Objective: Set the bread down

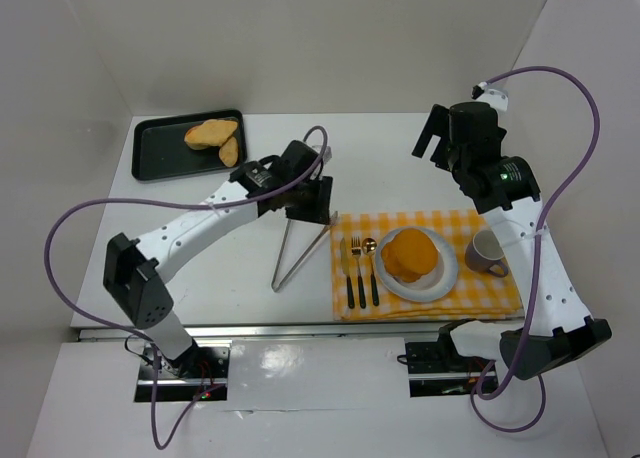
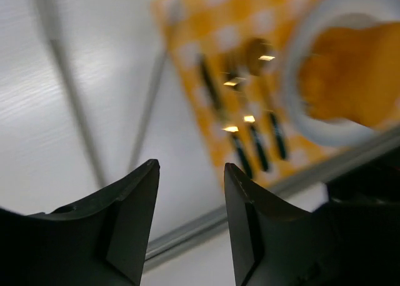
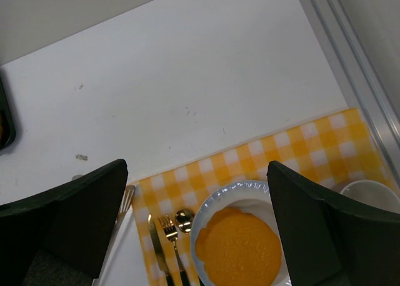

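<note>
The bread, a round bright orange bun, lies on the white plate on the yellow checked placemat. It shows blurred in the left wrist view and clearly in the right wrist view. My left gripper is open and empty above the table, left of the placemat, over the metal tongs; its fingertips frame bare table. My right gripper is open and empty, raised high behind the placemat, its fingers either side of the plate in its view.
A black tray at the back left holds paler golden bread slices. A knife, fork and spoon lie left of the plate. A white mug stands at the plate's right. White walls enclose the table.
</note>
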Controlling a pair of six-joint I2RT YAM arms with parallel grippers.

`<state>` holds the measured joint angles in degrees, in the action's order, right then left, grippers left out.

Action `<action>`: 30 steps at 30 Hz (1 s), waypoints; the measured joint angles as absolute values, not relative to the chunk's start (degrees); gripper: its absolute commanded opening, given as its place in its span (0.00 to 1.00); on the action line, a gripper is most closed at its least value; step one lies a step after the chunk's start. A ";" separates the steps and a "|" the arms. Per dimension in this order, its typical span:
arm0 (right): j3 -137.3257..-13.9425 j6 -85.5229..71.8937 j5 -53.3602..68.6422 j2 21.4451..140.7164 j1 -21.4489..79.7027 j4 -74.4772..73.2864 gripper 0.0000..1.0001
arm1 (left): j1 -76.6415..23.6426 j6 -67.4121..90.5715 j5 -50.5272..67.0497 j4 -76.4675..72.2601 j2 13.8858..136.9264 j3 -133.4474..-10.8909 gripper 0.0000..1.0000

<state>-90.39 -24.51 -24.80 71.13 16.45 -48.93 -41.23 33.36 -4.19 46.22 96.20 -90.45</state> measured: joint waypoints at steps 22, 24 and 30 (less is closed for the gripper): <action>-90.39 -24.51 -24.82 71.02 16.45 -49.04 1.00 | -45.01 43.57 12.80 31.57 101.30 -84.12 0.76; -90.32 -24.51 -24.64 71.02 16.45 -49.04 1.00 | -44.91 42.78 6.35 35.88 98.96 -84.12 0.78; -90.30 -24.51 -23.40 71.07 16.45 -49.06 1.00 | -41.60 40.82 -4.21 42.04 93.60 -80.90 0.85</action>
<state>-90.30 -24.51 -23.40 71.07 16.45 -49.06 -41.60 40.82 -4.21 42.04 93.60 -80.90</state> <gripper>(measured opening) 0.999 0.837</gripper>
